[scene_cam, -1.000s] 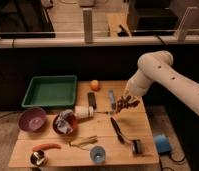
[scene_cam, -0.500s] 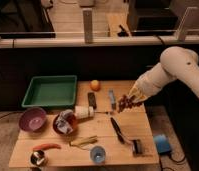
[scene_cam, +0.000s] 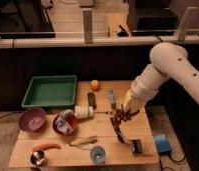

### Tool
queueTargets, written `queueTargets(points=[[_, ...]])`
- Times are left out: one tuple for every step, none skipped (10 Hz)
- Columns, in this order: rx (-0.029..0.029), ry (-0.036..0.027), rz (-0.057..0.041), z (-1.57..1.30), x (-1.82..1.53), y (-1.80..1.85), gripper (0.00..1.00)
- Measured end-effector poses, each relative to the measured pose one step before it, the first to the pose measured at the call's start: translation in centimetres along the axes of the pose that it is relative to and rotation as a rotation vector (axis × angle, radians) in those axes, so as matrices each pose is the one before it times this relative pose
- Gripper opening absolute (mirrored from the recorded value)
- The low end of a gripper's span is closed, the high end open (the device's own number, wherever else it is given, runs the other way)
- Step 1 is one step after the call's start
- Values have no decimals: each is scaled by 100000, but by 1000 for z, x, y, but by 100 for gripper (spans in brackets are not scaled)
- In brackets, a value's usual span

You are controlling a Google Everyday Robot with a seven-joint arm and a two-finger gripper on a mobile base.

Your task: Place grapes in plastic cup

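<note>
Swinging in from the right of the frame, the arm is now carrying the gripper (scene_cam: pixel 124 113) higher over the table (scene_cam: pixel 23 156); its jaws are clamping the grapes (scene_cam: pixel 121 116). No writing is showing. Low at centre, the plastic cup (scene_cam: pixel 97 154) is standing apart, beside a yellowish object (scene_cam: pixel 83 142).

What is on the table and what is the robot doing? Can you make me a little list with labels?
gripper: over the right side of the table, above the black tool, shut on the grapes
grapes: dark bunch held in the fingers, lifted off the table
plastic cup: light blue, at the front edge, nothing visible in it yet
orange: at the back edge
green tray: back left
purple bowl: left side
table: light wood
</note>
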Motion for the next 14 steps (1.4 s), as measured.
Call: queueTargets(points=[[-2123,-4128,-8651,619,-855,-1159,3],[-2415,-2132,-6676,282,-570,-971,3],[-668,-1115,-857,12,-118,-300,3],[-168,-1782,-795,270,-50,-573,3],[-514,-2383,-2476,401,-159,-1065,3],[-655,-1938,-2755,394,-163,-722,3],[-1283,-3076,-5134,730,-300,-1347,3],[-738,-1907,-3025,521,-218,-867,3],[-690,-1662,-2059,556,-400,-659,3],[-248,-928,-830,385,-353,-291,3],[-65,-709,-623,433,-450,-420,3],[-211,-743,-607,487,-381,-457,3],[-267,-396,-973,410,-182,-554,3],[-116,-471,-819,372,-190,-461,3]])
